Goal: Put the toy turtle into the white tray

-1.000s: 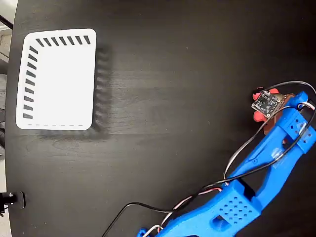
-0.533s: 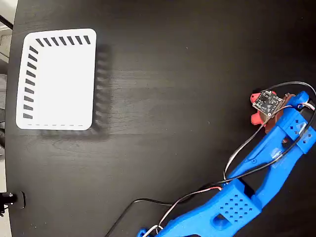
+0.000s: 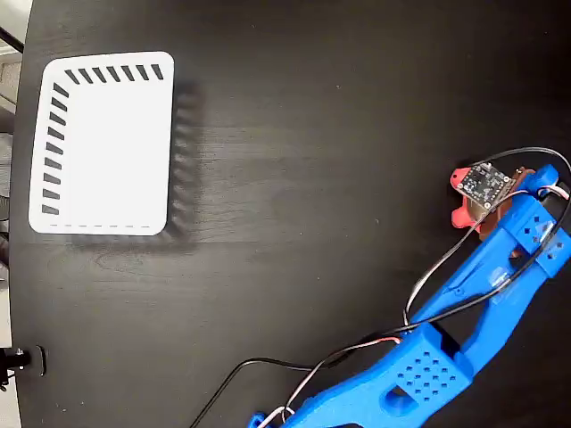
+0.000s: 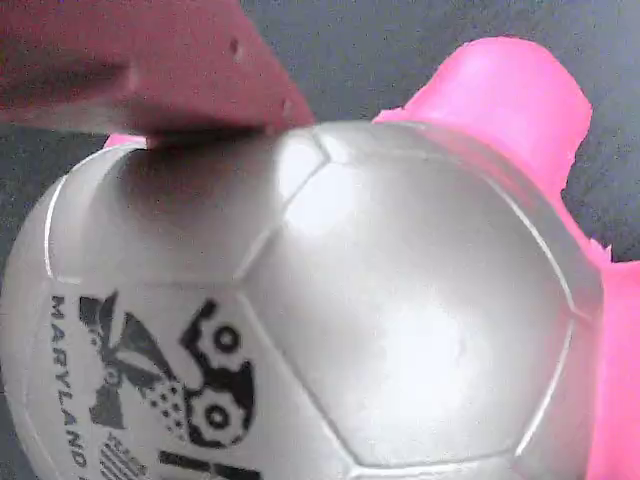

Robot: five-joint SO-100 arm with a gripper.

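End effector over one toy turtle | one white tray

Your gripper has stayed in about the same place in the fixed view since half a second ago, and slightly more of the toy turtle shows beside it.

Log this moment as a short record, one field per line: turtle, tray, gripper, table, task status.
turtle: toy turtle on the table at the right in the fixed view, mostly hidden under the arm; silver shell with a dark printed mark fills the wrist view
tray: white tray at upper left in the fixed view, nothing in it
gripper: gripper at the turtle, one finger against the shell; open or shut cannot be told
table: dark table
task status: turtle not yet in the tray
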